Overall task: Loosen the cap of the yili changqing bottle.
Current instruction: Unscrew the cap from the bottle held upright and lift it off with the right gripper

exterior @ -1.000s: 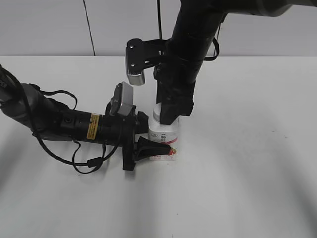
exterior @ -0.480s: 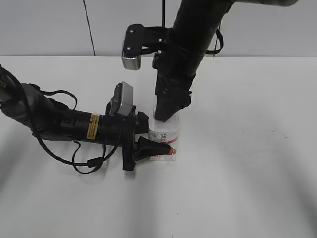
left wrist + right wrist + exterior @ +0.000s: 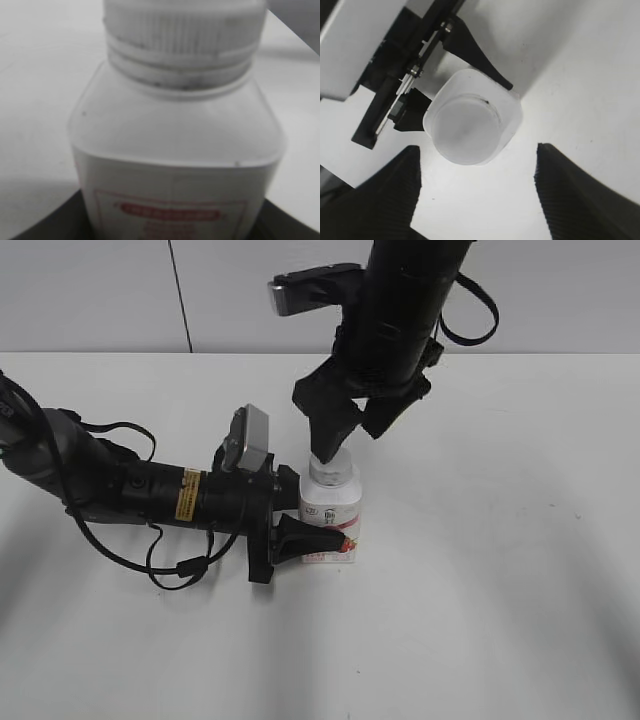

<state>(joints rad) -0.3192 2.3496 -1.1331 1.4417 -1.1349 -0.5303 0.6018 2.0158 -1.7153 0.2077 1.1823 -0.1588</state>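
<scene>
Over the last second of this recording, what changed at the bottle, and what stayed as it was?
The right gripper let go of the cap, opened its jaws and lifted clear above it, the arm turning as it rose. The cap sits on the yili changqing bottle as before. The left gripper stays clamped low on the bottle, which has not shifted on the white table.

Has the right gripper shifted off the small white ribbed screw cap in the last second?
Yes. The right gripper has opened and risen clear of the cap, while the bottle stayed put.
</scene>
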